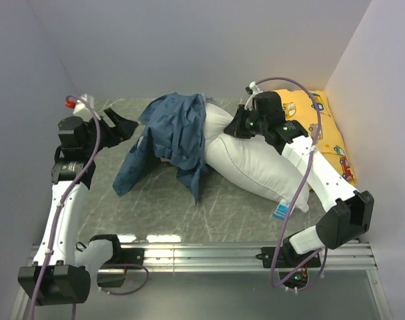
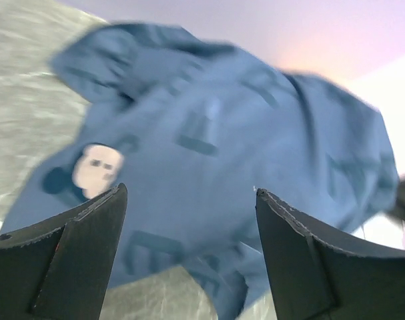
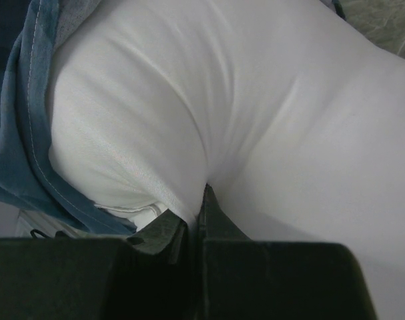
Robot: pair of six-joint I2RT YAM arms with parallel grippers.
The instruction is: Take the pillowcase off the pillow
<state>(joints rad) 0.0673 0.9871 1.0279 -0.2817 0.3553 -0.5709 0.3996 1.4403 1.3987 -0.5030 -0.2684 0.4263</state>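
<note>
The dark-blue pillowcase (image 1: 175,137) lies bunched over the left end of the white pillow (image 1: 255,163), and its loose part spreads onto the table. My left gripper (image 1: 125,127) hovers just left of the cloth. In the left wrist view the left gripper (image 2: 189,193) is open with nothing between the fingers, and the blurred pillowcase (image 2: 215,133) with a mouse face lies beyond them. My right gripper (image 1: 239,127) sits on the pillow's upper middle. In the right wrist view the right gripper (image 3: 202,200) is shut on a pinch of the pillow (image 3: 222,100), with the pillowcase's hem (image 3: 15,133) at the left.
A yellow car-print pillow (image 1: 322,127) leans in the back right corner behind the right arm. The white pillow's small blue tag (image 1: 281,211) points toward the near edge. Pale walls close in the marbled table (image 1: 162,207) on three sides.
</note>
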